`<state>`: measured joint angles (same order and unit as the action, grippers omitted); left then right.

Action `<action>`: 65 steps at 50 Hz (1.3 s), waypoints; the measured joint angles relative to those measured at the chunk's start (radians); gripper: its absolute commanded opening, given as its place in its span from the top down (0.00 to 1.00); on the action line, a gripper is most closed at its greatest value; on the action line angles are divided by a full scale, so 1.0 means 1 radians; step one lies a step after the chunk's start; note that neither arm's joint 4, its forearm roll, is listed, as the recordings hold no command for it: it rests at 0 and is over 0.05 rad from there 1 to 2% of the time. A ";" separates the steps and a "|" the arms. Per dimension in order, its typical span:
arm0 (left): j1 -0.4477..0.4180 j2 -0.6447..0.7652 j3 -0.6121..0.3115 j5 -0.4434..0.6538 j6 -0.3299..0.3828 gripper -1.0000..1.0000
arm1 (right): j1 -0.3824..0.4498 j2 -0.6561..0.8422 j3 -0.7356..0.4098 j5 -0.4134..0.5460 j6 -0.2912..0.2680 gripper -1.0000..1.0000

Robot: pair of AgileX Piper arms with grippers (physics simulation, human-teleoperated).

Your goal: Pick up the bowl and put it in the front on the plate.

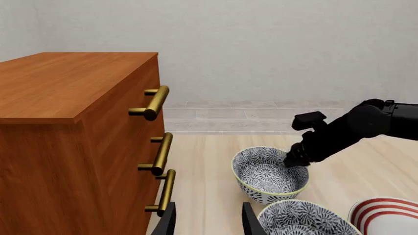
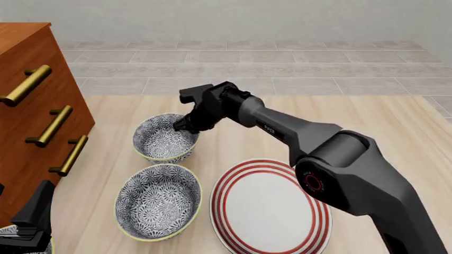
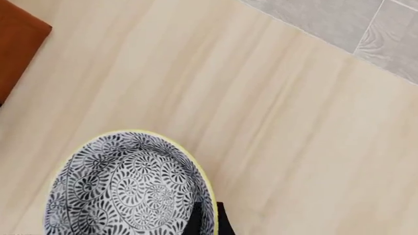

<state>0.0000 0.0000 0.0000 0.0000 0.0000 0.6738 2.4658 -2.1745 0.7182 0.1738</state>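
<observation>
Your bench [image 2: 367,121] is pale wood, and a wooden drawer chest [image 2: 28,127] with brass handles stands along its left edge. Your right arm [image 2: 332,159] reaches from the near right corner across the bench toward that chest. The plate [image 2: 272,209], white with red rings, lies flat by the near edge, about the middle of it. Just left of the plate, rims nearly touching, sits the near bowl [image 2: 158,201], upright. The bowl [image 2: 164,138] your arm is working on stands upright farther in, just beyond the near one and close to the chest's drawer fronts. Your right pincer [image 2: 185,126] is at that bowl's right rim; in the right wrist view one finger sits inside the wall and the other outside, so it appears pinched on the rim, though the view shows only the finger tips. Your left pincer [image 1: 207,218] hangs by the near left corner beside the chest, its fingers spread and holding nothing.
</observation>
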 measured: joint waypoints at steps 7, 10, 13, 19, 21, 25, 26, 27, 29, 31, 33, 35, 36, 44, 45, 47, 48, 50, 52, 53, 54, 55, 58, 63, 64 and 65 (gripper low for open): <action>0.000 0.000 0.000 0.000 0.000 0.00 | 0.000 -0.002 -0.003 0.001 -0.005 1.00; 0.000 0.000 0.000 0.000 0.000 0.00 | 0.000 -0.001 -0.008 0.003 -0.008 1.00; 0.000 0.000 0.000 0.000 0.000 0.00 | -0.001 0.003 -0.017 0.007 -0.011 1.00; 0.000 0.000 0.000 0.000 0.000 0.00 | -0.006 0.012 -0.041 0.018 -0.019 1.00; 0.000 0.000 0.000 0.000 0.000 0.00 | -0.007 0.014 -0.049 0.021 -0.022 1.00; 0.000 0.000 0.000 0.000 0.000 0.00 | -0.011 0.018 -0.065 0.028 -0.027 1.00; 0.000 0.000 0.000 0.000 0.000 0.00 | -0.011 0.019 -0.069 0.030 -0.028 1.00; 0.000 0.000 0.000 0.000 0.000 0.00 | -0.012 0.020 -0.073 0.032 -0.029 1.00; 0.000 0.000 0.000 0.000 0.000 0.00 | -0.014 0.021 -0.081 0.036 -0.031 1.00; 0.000 0.000 0.000 0.000 0.000 0.00 | -0.015 0.021 -0.089 0.039 -0.033 1.00; 0.000 0.000 0.000 0.000 0.000 0.00 | -0.017 0.021 -0.097 0.043 -0.035 1.00; 0.000 0.000 0.000 0.000 0.000 0.00 | -0.018 0.021 -0.108 0.047 -0.037 1.00; 0.000 0.000 0.000 0.000 0.000 0.00 | -0.019 0.022 -0.113 0.050 -0.038 1.00; 0.000 0.000 0.000 0.000 0.000 0.00 | -0.024 0.024 -0.154 0.068 -0.041 1.00; 0.000 0.000 0.000 0.000 0.000 0.00 | -0.024 0.024 -0.157 0.069 -0.040 1.00; 0.000 0.000 0.000 0.000 0.000 0.00 | -0.025 0.023 -0.161 0.071 -0.040 1.00; 0.000 0.000 0.000 0.000 0.000 0.00 | -0.025 0.021 -0.163 0.071 -0.039 1.00; 0.000 0.000 0.000 0.000 0.000 0.00 | -0.026 0.019 -0.164 0.071 -0.037 1.00; 0.000 0.000 0.000 0.000 0.000 0.00 | -0.027 0.015 -0.164 0.070 -0.033 1.00; 0.000 0.000 0.000 0.000 0.000 0.00 | -0.027 0.013 -0.163 0.068 -0.031 1.00; 0.000 0.000 0.000 0.000 0.000 0.00 | -0.028 0.010 -0.162 0.067 -0.029 1.00; 0.000 0.000 0.000 0.000 0.000 0.00 | -0.028 0.008 -0.160 0.065 -0.026 1.00; 0.000 0.000 0.000 0.000 0.000 0.00 | -0.029 -0.002 -0.151 0.057 -0.017 1.00; 0.000 0.000 0.000 0.000 0.000 0.00 | -0.030 -0.026 -0.120 0.031 0.007 1.00; 0.000 0.000 0.000 0.000 0.000 0.00 | -0.031 -0.032 -0.112 0.025 0.013 1.00; 0.000 0.000 0.000 0.000 0.000 0.00 | -0.031 -0.038 -0.103 0.018 0.019 1.00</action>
<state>0.0000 0.0000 0.0000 0.0000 0.0000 0.6427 2.4280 -2.2779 0.7363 0.1924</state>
